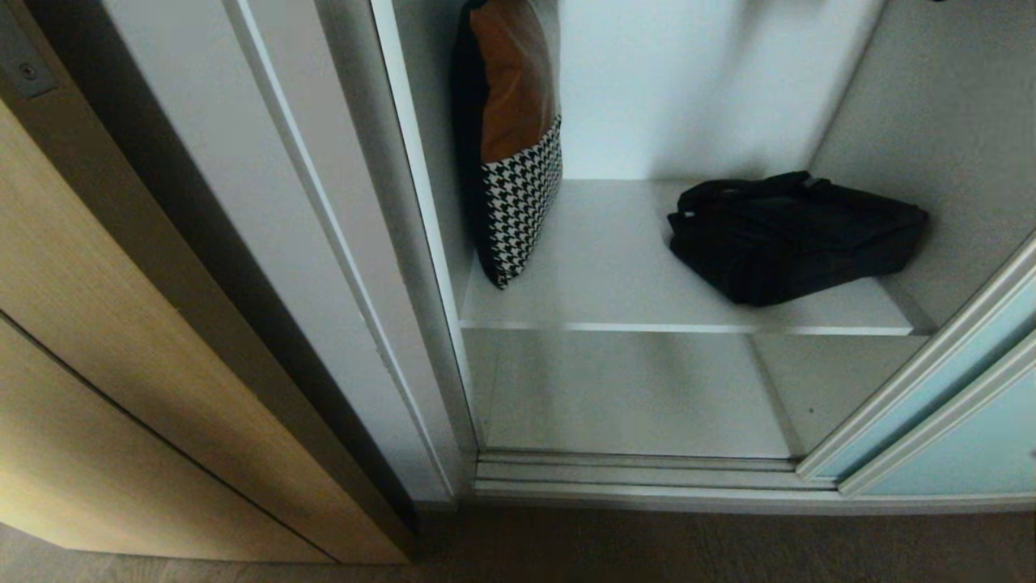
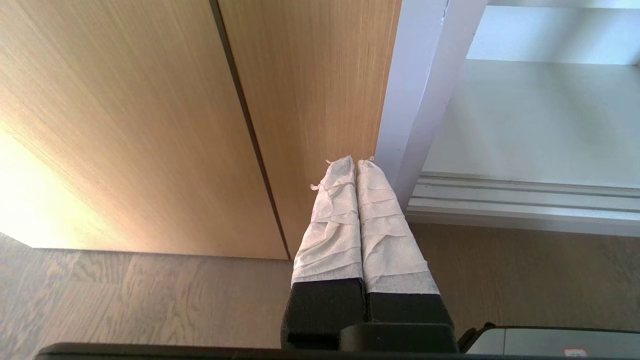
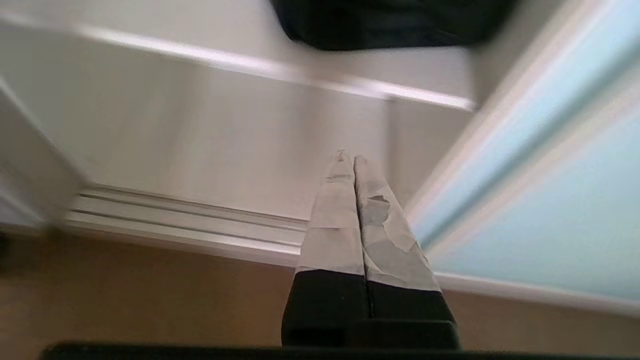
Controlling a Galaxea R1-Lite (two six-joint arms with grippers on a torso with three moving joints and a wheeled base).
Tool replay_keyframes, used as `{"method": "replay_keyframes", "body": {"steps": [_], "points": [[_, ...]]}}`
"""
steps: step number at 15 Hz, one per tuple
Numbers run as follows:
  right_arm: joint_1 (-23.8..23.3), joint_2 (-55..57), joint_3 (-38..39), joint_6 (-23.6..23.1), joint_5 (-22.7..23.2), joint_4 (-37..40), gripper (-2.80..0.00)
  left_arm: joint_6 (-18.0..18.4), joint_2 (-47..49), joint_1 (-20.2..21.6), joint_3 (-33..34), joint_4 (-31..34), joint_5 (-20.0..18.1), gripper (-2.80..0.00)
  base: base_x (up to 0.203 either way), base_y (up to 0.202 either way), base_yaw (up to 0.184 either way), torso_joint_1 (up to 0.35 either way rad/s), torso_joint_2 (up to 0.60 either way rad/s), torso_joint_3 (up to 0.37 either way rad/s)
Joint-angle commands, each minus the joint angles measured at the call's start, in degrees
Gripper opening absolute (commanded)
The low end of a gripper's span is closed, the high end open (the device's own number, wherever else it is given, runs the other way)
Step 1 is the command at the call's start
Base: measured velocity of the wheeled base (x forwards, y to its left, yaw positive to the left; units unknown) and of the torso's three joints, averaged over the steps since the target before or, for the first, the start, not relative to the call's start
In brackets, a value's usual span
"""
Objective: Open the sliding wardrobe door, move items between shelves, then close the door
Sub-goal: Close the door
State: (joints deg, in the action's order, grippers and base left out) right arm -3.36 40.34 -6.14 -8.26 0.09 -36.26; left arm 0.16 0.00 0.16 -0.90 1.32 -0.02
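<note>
- Dark wood floor (image 1: 647,551) runs along the bottom edge of the head view, nearest the camera, below the silver sliding track (image 1: 647,474) of the wardrobe.
- Frosted pale aqua-blue glass sliding wardrobe door (image 1: 963,429) with its thin silver frame sits at the lower right of the head view, pushed aside so the interior is exposed.
- Soft black fabric bag (image 1: 793,235) lies on the upper flat grey-white shelf (image 1: 599,267), right of centre and close to the right wall; a lower grey-white board (image 1: 631,397) shows beneath it.
- Cushion of orange, black and houndstooth-check fabric (image 1: 514,146) stands on edge against the left wall of that same shelf, well apart from the bag.
- Light wood cabinet front (image 1: 121,389) fills the left of the head view; neither arm appears there.
- Only the left wrist view shows the left gripper (image 2: 356,162), its 2 white-wrapped fingers (image 2: 332,220) pressed together with nothing between them, in front of the wood cabinet.
- Only the right wrist view shows the right gripper (image 3: 348,157), fingers likewise pressed together and empty, before the track; the bag is a dark blur at the top centre and the blue door fills the right.
</note>
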Motion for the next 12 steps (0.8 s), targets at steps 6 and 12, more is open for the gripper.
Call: {"method": "replay_keyframes", "body": {"steps": [6, 12], "points": [[3.4, -38.5, 4.9, 0.2, -4.8, 31.0, -2.80, 0.0, 0.1, 0.0, 0.0, 0.0, 0.0, -2.80, 0.000, 0.000, 0.000, 0.000, 0.00, 0.000], [3.7, -40.4, 6.1, 5.7, 1.1, 36.4, -2.80, 0.0, 0.1, 0.0, 0.0, 0.0, 0.0, -2.80, 0.000, 0.000, 0.000, 0.000, 0.00, 0.000]]}}
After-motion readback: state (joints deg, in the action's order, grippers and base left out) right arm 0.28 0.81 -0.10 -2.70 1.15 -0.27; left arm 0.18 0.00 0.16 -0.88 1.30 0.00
